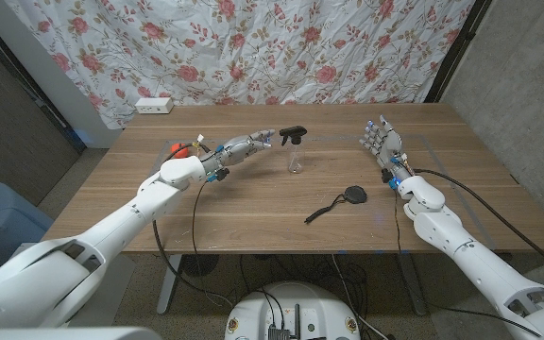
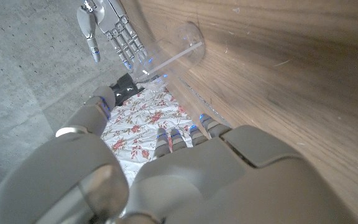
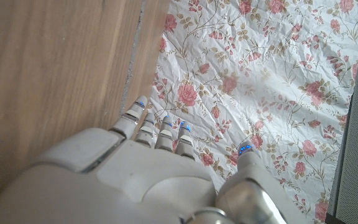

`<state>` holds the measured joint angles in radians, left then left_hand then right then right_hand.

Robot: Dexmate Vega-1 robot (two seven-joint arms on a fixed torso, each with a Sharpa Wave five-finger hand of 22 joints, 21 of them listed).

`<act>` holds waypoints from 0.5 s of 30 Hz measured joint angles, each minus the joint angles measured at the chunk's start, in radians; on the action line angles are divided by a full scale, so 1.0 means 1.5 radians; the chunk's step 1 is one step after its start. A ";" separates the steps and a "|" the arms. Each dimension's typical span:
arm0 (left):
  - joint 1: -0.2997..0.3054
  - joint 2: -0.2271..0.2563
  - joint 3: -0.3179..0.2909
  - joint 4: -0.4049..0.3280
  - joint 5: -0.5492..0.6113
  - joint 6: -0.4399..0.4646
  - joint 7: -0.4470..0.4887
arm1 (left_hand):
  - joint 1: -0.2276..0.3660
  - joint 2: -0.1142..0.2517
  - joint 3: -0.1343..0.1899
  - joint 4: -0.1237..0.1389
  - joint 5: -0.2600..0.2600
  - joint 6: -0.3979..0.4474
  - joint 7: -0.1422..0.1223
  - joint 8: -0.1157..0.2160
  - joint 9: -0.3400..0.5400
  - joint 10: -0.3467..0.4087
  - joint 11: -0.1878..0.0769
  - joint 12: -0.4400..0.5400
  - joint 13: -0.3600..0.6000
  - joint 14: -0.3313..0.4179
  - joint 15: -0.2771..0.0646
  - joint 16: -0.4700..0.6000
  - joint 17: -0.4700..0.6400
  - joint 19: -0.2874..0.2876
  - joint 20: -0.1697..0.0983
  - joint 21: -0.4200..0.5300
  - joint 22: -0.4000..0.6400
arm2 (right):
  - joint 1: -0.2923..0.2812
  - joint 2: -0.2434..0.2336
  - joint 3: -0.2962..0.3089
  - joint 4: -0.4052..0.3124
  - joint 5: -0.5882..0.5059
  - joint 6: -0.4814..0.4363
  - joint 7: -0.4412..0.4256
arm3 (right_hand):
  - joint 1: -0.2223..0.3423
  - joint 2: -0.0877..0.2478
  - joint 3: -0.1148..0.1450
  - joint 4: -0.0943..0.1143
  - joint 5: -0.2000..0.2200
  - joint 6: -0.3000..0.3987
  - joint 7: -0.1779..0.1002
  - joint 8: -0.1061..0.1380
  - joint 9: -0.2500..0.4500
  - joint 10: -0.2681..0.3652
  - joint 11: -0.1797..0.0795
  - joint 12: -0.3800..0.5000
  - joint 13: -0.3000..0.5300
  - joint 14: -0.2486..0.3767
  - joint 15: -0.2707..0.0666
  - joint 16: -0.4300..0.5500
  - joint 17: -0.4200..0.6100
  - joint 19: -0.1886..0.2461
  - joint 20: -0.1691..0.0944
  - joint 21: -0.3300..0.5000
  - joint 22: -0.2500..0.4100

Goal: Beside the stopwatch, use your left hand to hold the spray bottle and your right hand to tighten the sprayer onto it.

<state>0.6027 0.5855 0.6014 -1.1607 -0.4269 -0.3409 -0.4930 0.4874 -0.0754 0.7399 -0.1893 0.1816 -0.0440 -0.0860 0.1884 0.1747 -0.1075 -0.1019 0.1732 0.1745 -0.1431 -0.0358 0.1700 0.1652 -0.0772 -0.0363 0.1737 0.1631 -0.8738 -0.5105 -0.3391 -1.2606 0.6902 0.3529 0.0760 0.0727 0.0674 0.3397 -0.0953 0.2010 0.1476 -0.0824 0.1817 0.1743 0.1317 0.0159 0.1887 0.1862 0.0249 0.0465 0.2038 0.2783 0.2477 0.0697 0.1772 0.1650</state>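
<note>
Fingers, left hand (image 1: 246,144): stretched out toward the bottle, spread a bit, holding nothing. Tips look just short of the plastic from where I'm standing, can't swear there's no contact.

Fingers, right hand (image 1: 382,142): apart and pointing up, nothing in them. This hand stands on its edge at the far right side of the table (image 1: 253,212).

Stopwatch (image 1: 353,195): closest thing to the front edge, black disc with its cord trailing off toward the robot's left. Sits between the two arms.

Spray bottle (image 1: 295,159): clear, upright, just behind the stopwatch and a touch to the robot's left. So it's already beside the stopwatch, fine.

Sprayer (image 1: 291,133): black trigger head sitting on top of the bottle. Whether it's threaded at all or just perched, too small to tell.

Bottle vs fingers: left fingertips come at it from the robot's left, around neck height. Right hand is well apart, off on the other side. The left wrist view shows the clear bottle (image 2: 173,53) past the left fingers, with the right hand (image 2: 107,28) beyond it.

What could go wrong: my guess is the bottle tips. It looks light and narrow, and a sideways nudge up high, before the fingers wrap around, could push it over or slide it away.

Also: if the grip lands on the sprayer rather than the body, the right hand has nothing left to twist.

Far side: white power strip (image 1: 153,104) on the table top against the floral curtain (image 1: 253,47).
</note>
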 measured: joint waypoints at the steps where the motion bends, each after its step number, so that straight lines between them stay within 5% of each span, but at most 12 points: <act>1: 0.000 0.000 0.000 0.000 0.003 -0.001 -0.002 | 0.003 -0.003 0.000 0.000 0.000 -0.004 0.003 0.000 0.000 -0.004 0.002 0.000 0.000 -0.004 0.001 0.000 0.000 -0.005 0.000 -0.003 0.000 | -0.001 0.000 0.000 -0.001 0.000 0.000 0.000 | 0.000 0.000 -0.002 -0.002 0.000 0.000 0.000 0.000 0.000 0.000 0.000 0.000 0.000 0.000 0.000 0.000 0.000 0.000 0.000 0.000 0.000; 15: -0.029 -0.023 0.029 0.036 0.036 -0.010 -0.013 | 0.044 -0.033 0.000 0.000 0.000 -0.081 0.032 -0.005 0.000 -0.042 0.025 0.000 0.000 -0.019 0.017 0.000 0.000 -0.060 0.002 -0.002 0.000 | -0.010 -0.002 0.001 -0.008 -0.002 0.000 -0.009 | 0.000 0.000 -0.003 -0.003 0.000 -0.007 0.000 0.000 0.000 0.000 0.000 0.000 0.000 -0.008 0.008 0.000 0.000 -0.004 0.004 0.000 0.000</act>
<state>0.5589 0.5512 0.6454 -1.1060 -0.3731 -0.3560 -0.5118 0.5527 -0.1255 0.7398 -0.1894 0.1816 -0.1654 -0.0382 0.1810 0.1746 -0.1704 -0.0640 0.1733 0.1744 -0.1713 -0.0106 0.1701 0.1651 -0.1668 -0.0329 0.1700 0.1631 -0.8887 -0.5135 -0.3371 -1.2732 0.6867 0.3526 0.0630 0.0727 0.0674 0.3356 -0.0993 0.2010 0.1367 -0.0822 0.1816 0.1742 0.1318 0.0159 0.1887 0.1863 0.0123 0.0591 0.2038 0.2785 0.2423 0.0752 0.1773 0.1650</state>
